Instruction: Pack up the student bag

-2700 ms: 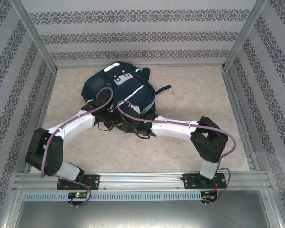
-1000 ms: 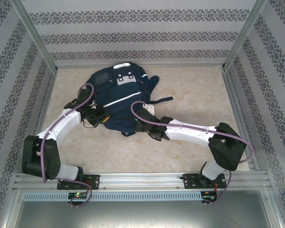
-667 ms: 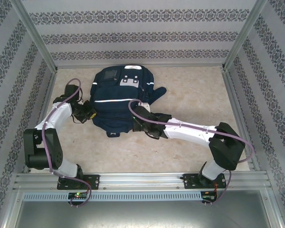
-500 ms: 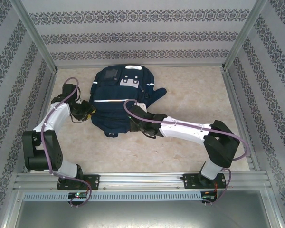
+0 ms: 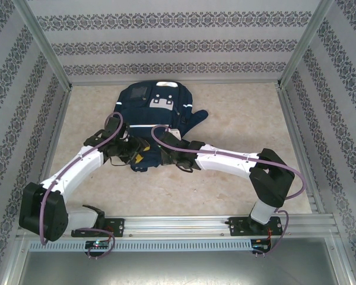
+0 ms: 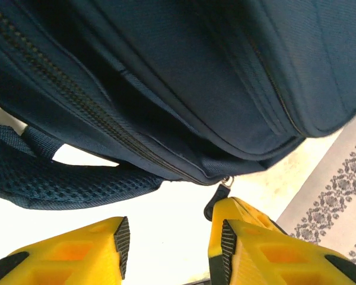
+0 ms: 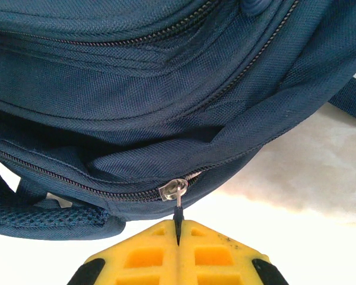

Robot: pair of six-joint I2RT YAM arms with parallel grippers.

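Observation:
The student bag, dark navy with a thin white stripe and grey patches, lies flat at the back of the table. Both grippers are at its near edge. In the left wrist view my left gripper is open over bare table, with nothing between its yellow fingers. A dark zipper pull hangs from the bag just outside the right finger. My right gripper is shut on the dark tab of that same zipper pull, below its silver slider. The zip runs closed to the left of the slider.
A padded mesh strap lies under the bag's near edge, and it is also the strap in the right wrist view. More straps spread to the bag's right. Patterned walls enclose the beige table.
My left arm has swung from the bag's left side to its near edge, beside the right gripper, and its jaws have opened. The right gripper has closed at the bag's edge.

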